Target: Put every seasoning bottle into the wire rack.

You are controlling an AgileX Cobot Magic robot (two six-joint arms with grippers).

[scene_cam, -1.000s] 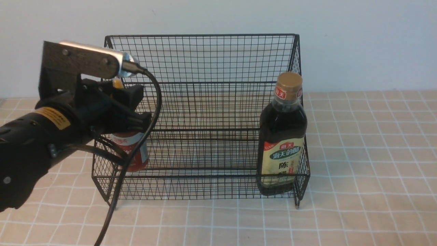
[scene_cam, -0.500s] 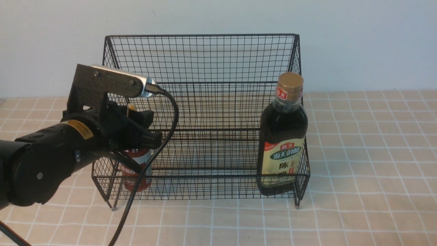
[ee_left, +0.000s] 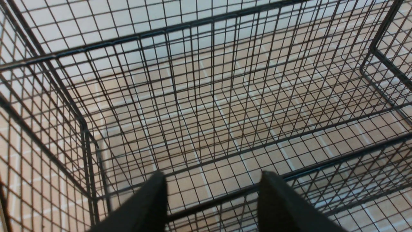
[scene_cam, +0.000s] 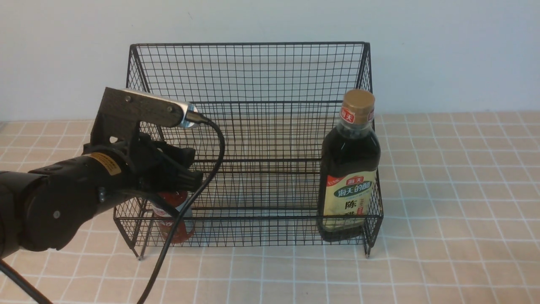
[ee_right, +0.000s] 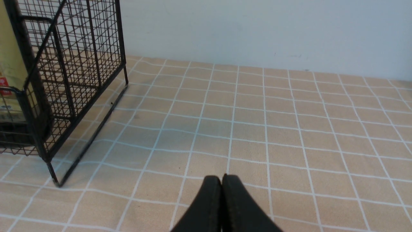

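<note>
Red-sauce squeeze bottle (scene_cam: 175, 217) stands upright in the lower-left of the front view, on the front lowest tier at the left end of the wire rack (scene_cam: 253, 76). Top half hidden behind the left end effector (scene_cam: 185, 169); the nozzle cap isn't visible. Only the red body and part of the label show through the mesh.

Tall dark-liquid bottle (scene_cam: 349, 169) is upright at the right end of that same front tier, centre-right of frame, gold cap sticking up above the rack's sloped right side. Right wrist view catches a slice of its cream label (ee_right: 11, 64) at the left edge, behind the rack's wires (ee_right: 80, 58).

Left end effector is low over the rack's left end, right above the red bottle. Wrist view: both fingers (ee_left: 148, 206) spread apart, nothing but mesh (ee_left: 209, 96) and checked cloth between them. Released, grasping nothing. Its black cable (scene_cam: 177, 228) loops down across the rack front to the bottom of the frame.

Right end effector (ee_right: 221, 193) is out of the front view. Its wrist view shows the fingers pressed together, clenched on nothing, hovering over bare tabletop (ee_right: 273, 129) well to the side of the rack.

Tabletop has a tan cloth with white grid lines; plain pale wall (scene_cam: 443, 50) across the top.
</note>
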